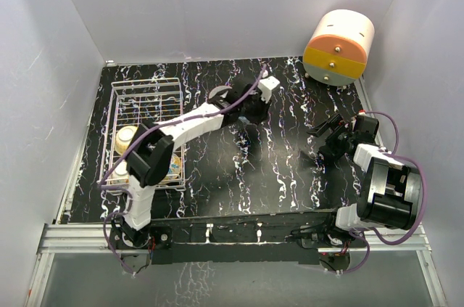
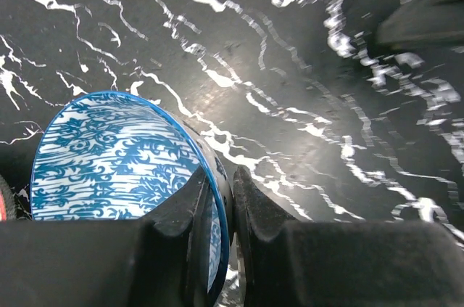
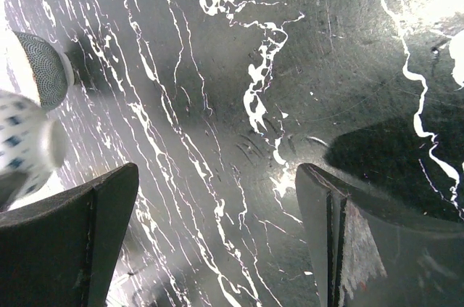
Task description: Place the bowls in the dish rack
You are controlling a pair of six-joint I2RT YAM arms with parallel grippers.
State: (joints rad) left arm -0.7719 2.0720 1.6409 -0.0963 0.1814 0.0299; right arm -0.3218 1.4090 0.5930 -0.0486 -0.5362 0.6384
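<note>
Left pincer [image 2: 221, 176] pinches the blue bowl [image 2: 109, 154], whose lower part its fingers [image 2: 174, 249] hide; right pincer [image 3: 217, 198] stands spread.

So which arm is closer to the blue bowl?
Left. The left end effector pinches the bowl by its rim. The right end effector is open, off to the bowl's right, not touching.

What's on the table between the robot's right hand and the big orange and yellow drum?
Nothing. In the top view, only bare black marbled table lies between the right hand and the drum.
</note>
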